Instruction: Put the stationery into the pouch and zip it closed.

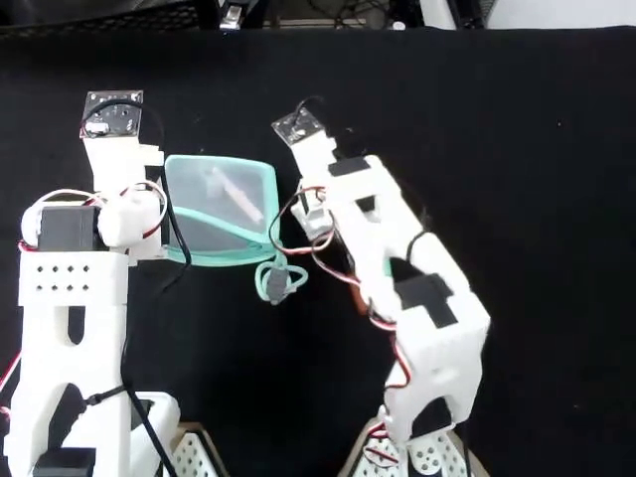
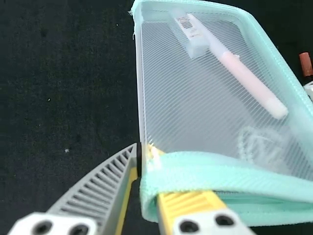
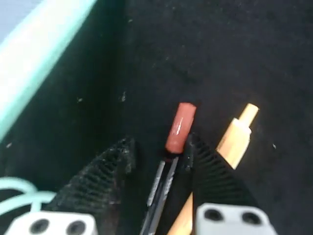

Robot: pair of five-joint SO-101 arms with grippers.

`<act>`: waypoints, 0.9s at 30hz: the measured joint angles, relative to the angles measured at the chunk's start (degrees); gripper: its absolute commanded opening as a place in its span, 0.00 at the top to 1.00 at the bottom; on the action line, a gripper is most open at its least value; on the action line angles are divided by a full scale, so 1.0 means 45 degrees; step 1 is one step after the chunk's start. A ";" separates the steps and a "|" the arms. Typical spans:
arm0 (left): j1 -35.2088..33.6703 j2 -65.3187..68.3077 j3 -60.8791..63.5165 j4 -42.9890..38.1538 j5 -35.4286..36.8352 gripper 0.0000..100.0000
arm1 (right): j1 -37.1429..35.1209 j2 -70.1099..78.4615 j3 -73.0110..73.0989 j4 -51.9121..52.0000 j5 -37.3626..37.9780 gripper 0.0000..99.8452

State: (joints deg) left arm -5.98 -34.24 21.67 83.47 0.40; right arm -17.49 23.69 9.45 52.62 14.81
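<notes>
Loading step: left gripper (image 2: 143, 152) clamped on the pouch (image 2: 205, 107) rim, 1 pink pen (image 2: 244, 78) inside; right gripper (image 3: 159, 143) spread astride a red-capped pen (image 3: 180, 126) on the cloth (image 3: 220, 58) beside it, so next probably a squeeze, then lift.

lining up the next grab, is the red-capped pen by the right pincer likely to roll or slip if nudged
Likely to roll: the red-capped pen looks slim and round, flat on the black cloth. Its glossy cap may slip in the right pincer. The tan pen alongside could get knocked.
</notes>
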 measured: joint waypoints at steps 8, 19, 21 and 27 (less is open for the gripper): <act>0.0000 0.0000 0.0000 0.0000 0.0000 0.97 | 0.0059 0.0332 -0.0488 -0.0059 0.0000 0.98; 0.0000 0.0000 0.0000 0.0000 0.0000 0.97 | 0.0645 -0.3204 0.1055 0.1231 0.0000 0.99; 0.0000 0.0000 0.0000 0.0000 0.0000 0.97 | 0.0899 -0.5118 0.2208 0.1270 0.0000 0.99; 0.0000 0.0000 0.0000 0.0000 0.0000 0.97 | 0.3321 -1.0862 0.5431 0.2032 0.0254 0.99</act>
State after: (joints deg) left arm -5.98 -34.24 21.67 83.47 0.40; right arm -2.55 -25.19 33.89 61.76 15.96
